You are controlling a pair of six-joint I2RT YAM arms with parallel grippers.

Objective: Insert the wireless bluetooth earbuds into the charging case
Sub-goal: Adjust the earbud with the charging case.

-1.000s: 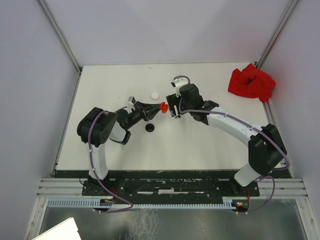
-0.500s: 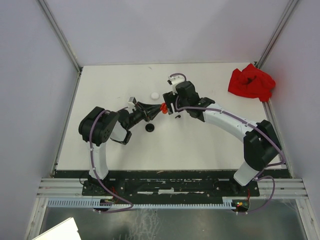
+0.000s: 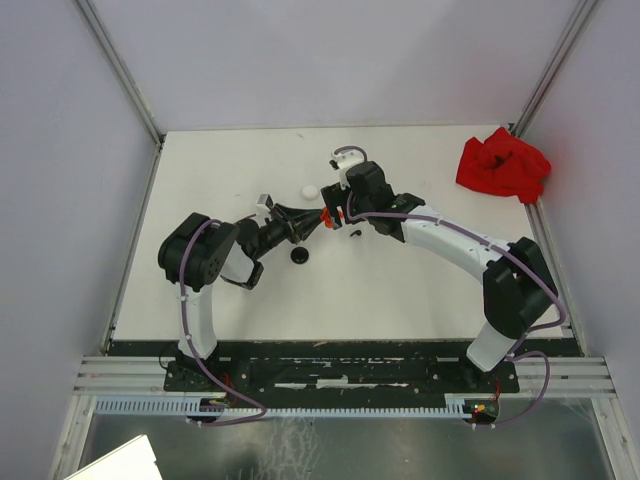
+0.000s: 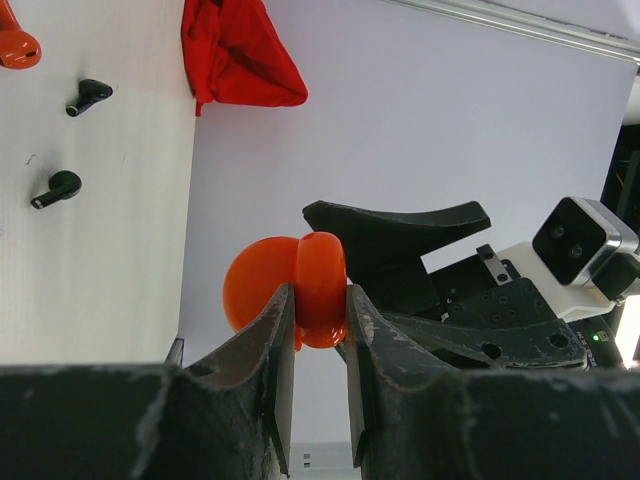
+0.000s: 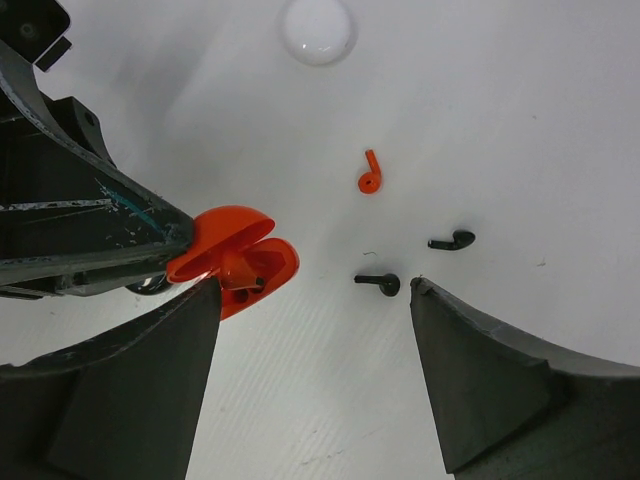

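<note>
left arm: folded at the elbow, forearm reaching level toward the table's centre
left gripper (image 4: 318, 300): clamped on the open orange charging case (image 5: 235, 255)
right arm: stretched leftward in a long arc, wrist tipped down just beside the case
right gripper (image 5: 312, 300): jaws spread wide, gripping nothing
earbuds: red earbud (image 5: 369, 175), black earbud (image 5: 452, 240), second black earbud (image 5: 380, 283), all loose on the table (image 3: 200, 180)

Charging case (image 3: 326, 216) in left gripper (image 4: 320, 300), earbuds (image 5: 380, 283) on table (image 3: 220, 170) just right of it, cloth (image 3: 503, 165) at far-right corner

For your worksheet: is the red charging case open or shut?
Open: the case, in the left end effector, has lid and base splayed apart.
</note>
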